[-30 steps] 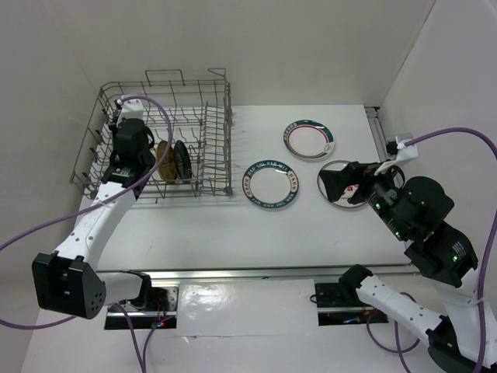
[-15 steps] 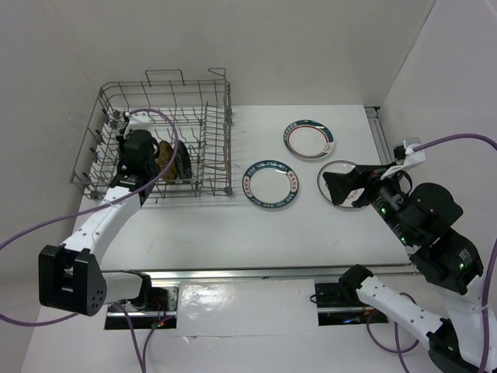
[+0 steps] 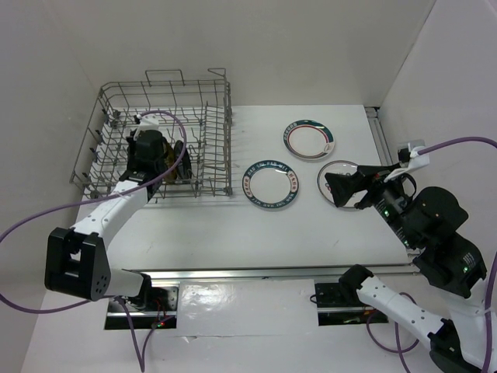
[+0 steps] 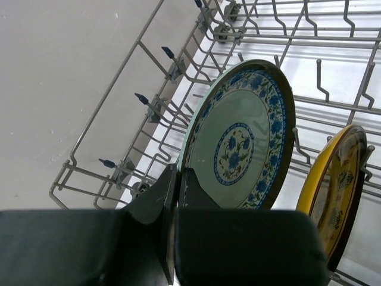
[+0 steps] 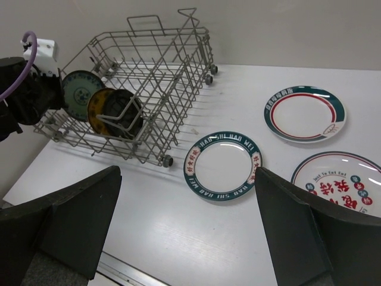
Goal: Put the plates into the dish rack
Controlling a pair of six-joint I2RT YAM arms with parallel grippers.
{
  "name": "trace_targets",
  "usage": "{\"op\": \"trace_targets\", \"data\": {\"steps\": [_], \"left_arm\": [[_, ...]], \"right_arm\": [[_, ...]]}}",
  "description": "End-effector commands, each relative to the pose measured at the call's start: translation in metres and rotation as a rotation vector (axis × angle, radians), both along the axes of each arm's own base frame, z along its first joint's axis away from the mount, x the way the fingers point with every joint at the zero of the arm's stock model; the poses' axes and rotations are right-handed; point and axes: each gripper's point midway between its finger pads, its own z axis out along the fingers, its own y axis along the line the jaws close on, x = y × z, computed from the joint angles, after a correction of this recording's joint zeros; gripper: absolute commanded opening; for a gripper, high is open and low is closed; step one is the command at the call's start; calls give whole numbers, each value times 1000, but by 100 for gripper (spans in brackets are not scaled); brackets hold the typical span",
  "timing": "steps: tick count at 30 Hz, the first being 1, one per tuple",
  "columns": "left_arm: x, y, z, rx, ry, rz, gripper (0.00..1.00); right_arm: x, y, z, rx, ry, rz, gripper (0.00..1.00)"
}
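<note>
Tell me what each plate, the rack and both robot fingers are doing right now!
dish rack: holds three plates
teal plate: upright in dish rack, rim pinched
yellow plate: upright in dish rack
black plate: upright in dish rack
blue-lettered plate: flat on table
green-and-red plate: flat on table
red-patterned plate: flat on table
left fingers: shut on teal plate
right fingers: wide open, empty

table [image 3: 233,225]: white | walls [image 3: 311,47]: white, three sides | rail [image 3: 256,273]: metal, near edge
</note>
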Motion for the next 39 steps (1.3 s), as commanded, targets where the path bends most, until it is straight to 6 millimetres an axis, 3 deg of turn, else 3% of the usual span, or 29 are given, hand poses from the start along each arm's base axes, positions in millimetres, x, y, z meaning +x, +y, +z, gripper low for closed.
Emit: {"op": "trace_targets", "data": {"steps": [1,7,8,11,12,17,19,20,22,23,24,25,26,28,29,31,32,35,36,39], "left_arm": [[5,2,8,-19,-26,37,0],[12,-10,4,-57,-11,-14,20],[12,-10,6,-64,-15,-12,41],[12,-11,10,-74,-17,-8,63],[11,-11,8,-72,-6,-7,75],[6,-2,37,-66,-81,48,98],[2,-2,69,-116,-166,68,100],[-6,-1,72,-135,-146,78,100],[-13,-11,112,-252,-253,35,100],[-17,-16,122,-296,-273,10,100],[-25,-21,124,-324,-247,-22,100],[-38,-24,145,-361,-296,-62,100],[-41,-43,149,-426,-306,-146,100],[-53,-67,149,-488,-301,-286,100],[-68,-90,164,-552,-331,-443,100],[-84,-126,162,-628,-309,-660,100],[-99,-135,173,-640,-339,-739,100],[-121,-168,172,-712,-317,-928,100],[-131,-172,175,-725,-323,-968,100],[-147,-188,177,-762,-311,-1072,100]], "right_arm": [[1,0,13,16,-54,-1,100],[2,-1,13,16,-54,-11,100],[2,-2,13,16,-54,-11,100],[3,0,11,16,-54,-11,100],[3,0,11,16,-54,-11,100],[5,-1,7,9,-45,-20,100],[12,2,-5,1,-17,-38,100],[24,7,-24,-20,39,-56,100],[31,25,-51,26,145,-38,100],[35,36,-85,12,232,-16,100],[42,48,-98,43,269,-6,100],[43,57,-111,103,315,3,100],[47,66,-135,116,342,17,100],[55,66,-156,150,348,-23,100],[57,66,-182,145,370,-39,100],[62,70,-189,190,361,-45,100],[63,71,-209,183,386,-52,100],[75,75,-230,201,395,-87,99],[80,74,-245,200,410,-115,99],[90,73,-265,199,414,-164,99]]}}
